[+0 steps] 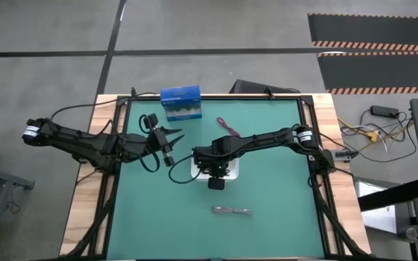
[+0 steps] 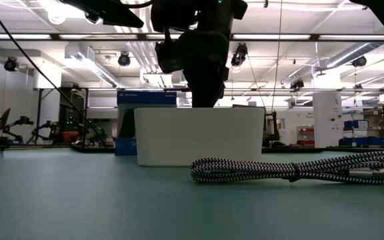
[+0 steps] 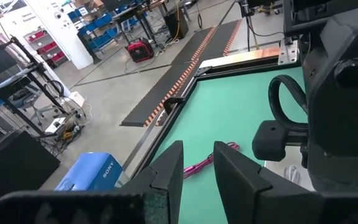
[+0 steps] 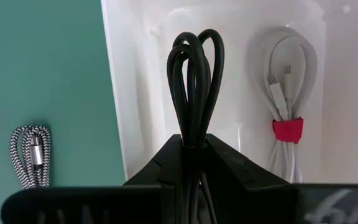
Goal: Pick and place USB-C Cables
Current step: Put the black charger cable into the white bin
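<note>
High view: the right tool (image 1: 216, 176) hangs over the white tray (image 1: 232, 172) near the bench's centre; the left tool (image 1: 167, 145) waits toward the bench's far-left part, near the blue box (image 1: 181, 101). The grey-silver cable (image 1: 232, 211) lies toward the near edge, the magenta-red cable (image 1: 228, 127) toward the far edge.

Low view: the grey-silver cable (image 2: 299, 169) rests flat on the bench in front of the tray (image 2: 199, 137).

Left wrist view: the left tool (image 3: 201, 168) stands parted and empty.

Right wrist view: the right tool (image 4: 192, 152) is clamped on the black cable (image 4: 194, 87), its loops over the tray (image 4: 135, 93). The white-pinkish cable (image 4: 284, 87) already lies inside. The bundles look light and limp; mid-bundle seems the best hold.
</note>
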### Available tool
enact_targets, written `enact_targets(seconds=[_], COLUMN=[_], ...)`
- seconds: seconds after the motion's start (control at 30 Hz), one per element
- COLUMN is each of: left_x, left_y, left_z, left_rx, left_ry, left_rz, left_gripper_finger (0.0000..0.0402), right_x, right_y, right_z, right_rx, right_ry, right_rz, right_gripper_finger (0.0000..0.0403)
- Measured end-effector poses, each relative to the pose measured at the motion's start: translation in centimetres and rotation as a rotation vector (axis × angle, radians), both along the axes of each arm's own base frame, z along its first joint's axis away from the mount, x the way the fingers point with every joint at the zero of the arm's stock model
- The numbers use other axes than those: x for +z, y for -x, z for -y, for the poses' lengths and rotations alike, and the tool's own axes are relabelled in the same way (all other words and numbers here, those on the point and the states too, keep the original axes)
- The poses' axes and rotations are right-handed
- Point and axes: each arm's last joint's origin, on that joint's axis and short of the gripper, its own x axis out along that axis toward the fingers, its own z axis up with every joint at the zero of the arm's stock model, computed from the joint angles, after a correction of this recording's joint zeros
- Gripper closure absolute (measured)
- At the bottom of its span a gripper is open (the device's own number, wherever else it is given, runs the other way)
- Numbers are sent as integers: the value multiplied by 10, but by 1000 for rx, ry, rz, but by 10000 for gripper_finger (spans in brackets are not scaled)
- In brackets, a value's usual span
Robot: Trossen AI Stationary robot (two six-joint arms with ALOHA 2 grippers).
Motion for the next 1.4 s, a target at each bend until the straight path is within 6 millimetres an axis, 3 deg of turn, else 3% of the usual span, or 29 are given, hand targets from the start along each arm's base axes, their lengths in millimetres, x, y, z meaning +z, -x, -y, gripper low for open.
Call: enact_targets(seconds=[0.53, 1.4], left_x=[0, 0], left_y=[0, 0], left_z=[0, 0], left_rx=[0, 0], left_ry=[-1, -1], left_rz=[-1, -1], left_gripper_finger=[328, 328], right_x=[-11, -12], right_y=[0, -1], right_z=[0, 0], right_rx=[7, 33], right_ry=[4, 11], right_rz=[10, 30], right_gripper_finger=[360, 360])
